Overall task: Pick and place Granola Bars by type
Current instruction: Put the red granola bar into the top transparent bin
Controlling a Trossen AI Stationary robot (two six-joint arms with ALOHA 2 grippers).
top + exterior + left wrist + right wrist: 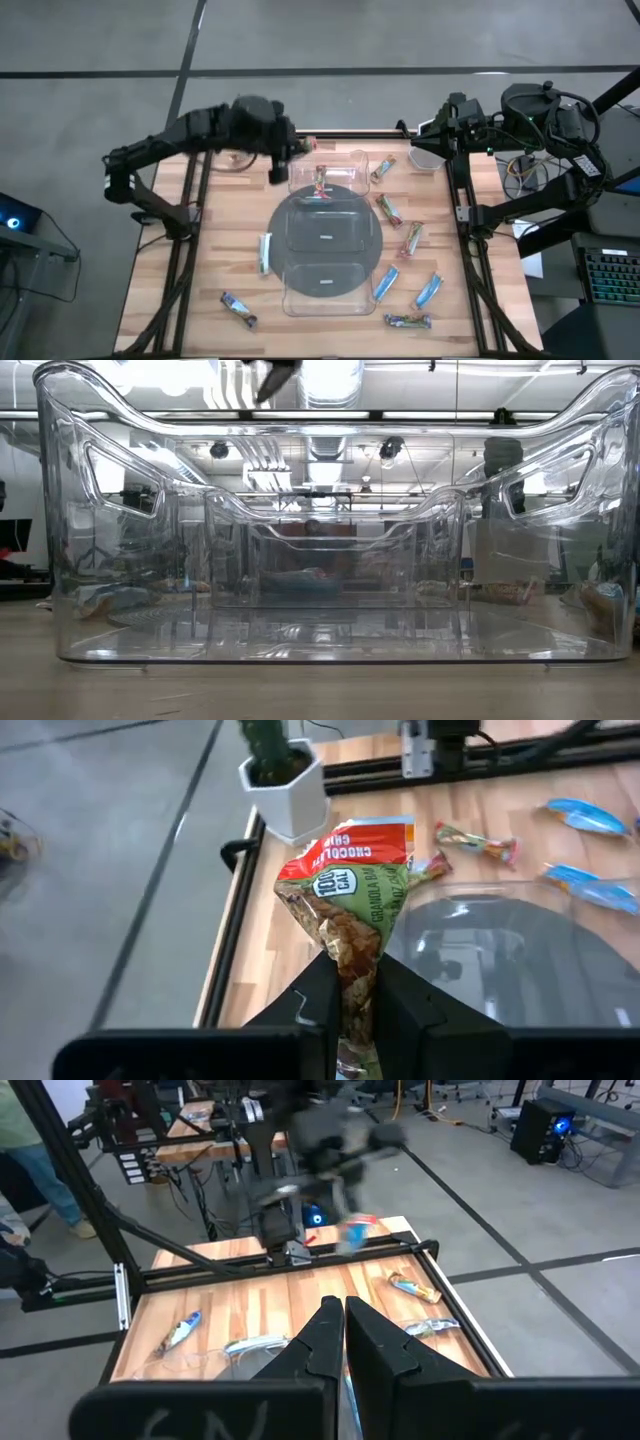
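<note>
I'm in a robotics lab: grey concrete floor (pixel 350 40) with taped lines, exposed ceiling ducts (pixel 330 380), my wooden bench (pixel 300 1295) on aluminium framing, cabled equipment racks (pixel 140 1140), a computer tower (pixel 545 1125).

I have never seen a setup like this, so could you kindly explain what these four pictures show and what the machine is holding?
This is a robot with two dark arms at a wooden table. One picture looks straight down, one looks level through the three clear plastic bins, and two come from cameras on the wrists. Small foil-wrapped granola bars lie scattered around the bins, such as a light blue one, and one lies inside a bin. The left pincer, at the table's far edge, is shut on a red-and-green chocolate chip granola bar. The right pincer, at the far right corner, is shut and appears to hold nothing.
</note>
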